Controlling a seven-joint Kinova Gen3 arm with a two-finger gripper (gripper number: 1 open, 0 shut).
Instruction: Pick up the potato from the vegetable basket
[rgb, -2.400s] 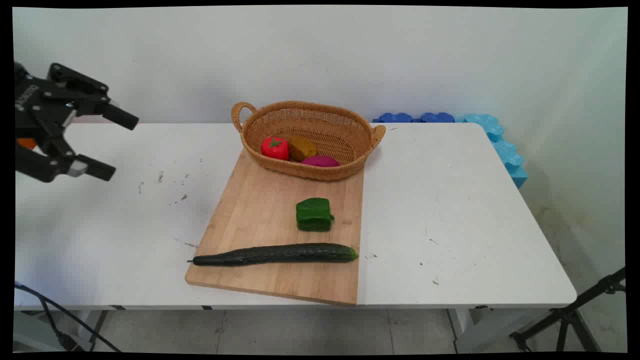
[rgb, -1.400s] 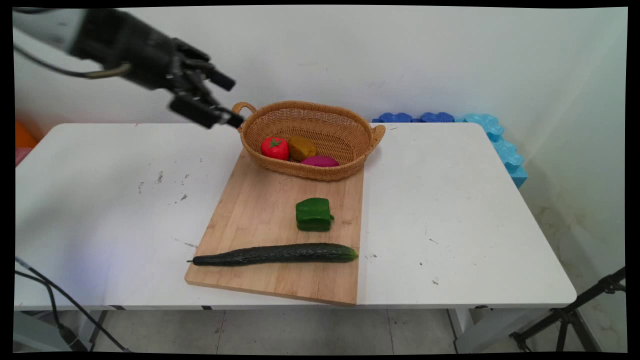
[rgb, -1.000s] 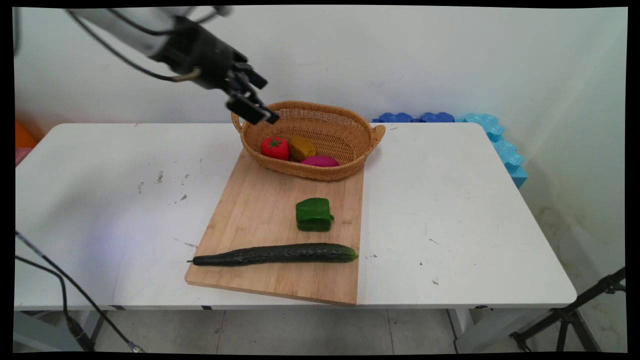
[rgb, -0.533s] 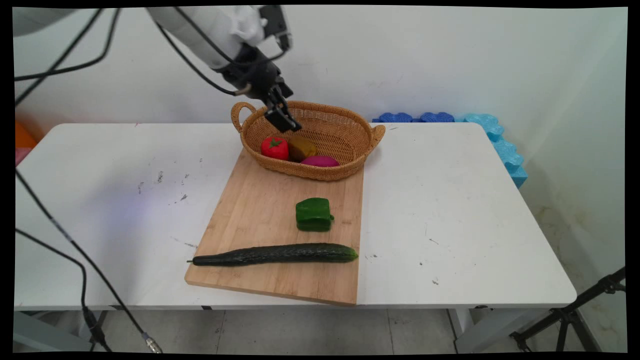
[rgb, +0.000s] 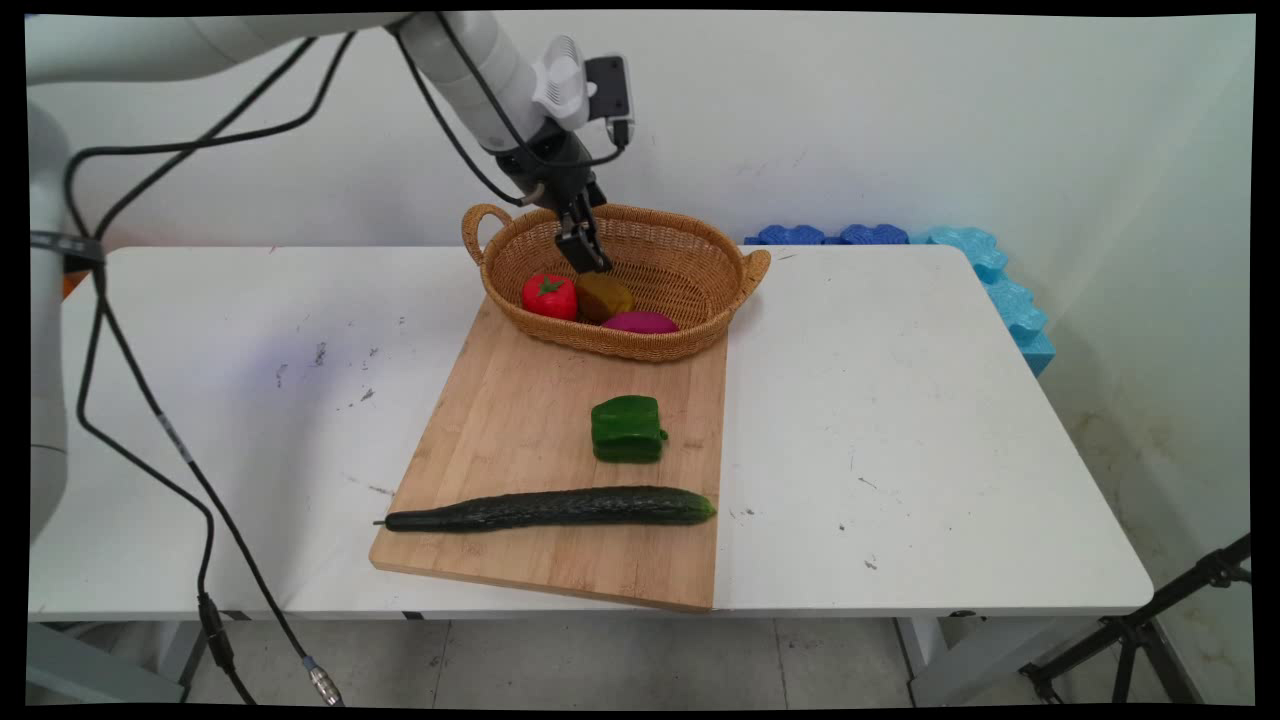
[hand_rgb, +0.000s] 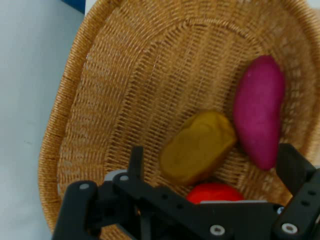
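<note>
My gripper (rgb: 586, 252) hangs just above the left half of a wicker basket (rgb: 650, 346), pointing down into it. In the hand view the gripper (hand_rgb: 215, 165) is open, with nothing between its fingers (hand_rgb: 135, 161). A brown potato (hand_rgb: 197, 147) lies right below it, between a red tomato (hand_rgb: 215, 192) and a magenta sweet potato (hand_rgb: 260, 110). In the main view the tomato (rgb: 549, 296), potato (rgb: 606, 298) and sweet potato (rgb: 641, 322) lie in a row along the basket's near side. The basket's weave (hand_rgb: 110, 100) fills much of the hand view.
The basket stands on the far end of a wooden cutting board (rgb: 510, 420). A green pepper (rgb: 627, 428) and a long cucumber (rgb: 550, 508) lie on the board. Blue foam blocks (rgb: 990, 270) line the table's far right corner. Black cables (rgb: 150, 420) hang at the left.
The arm has swung from the far left across the table to above the basket. The gripper has turned downward and come down over the potato. The vegetables have not moved.
</note>
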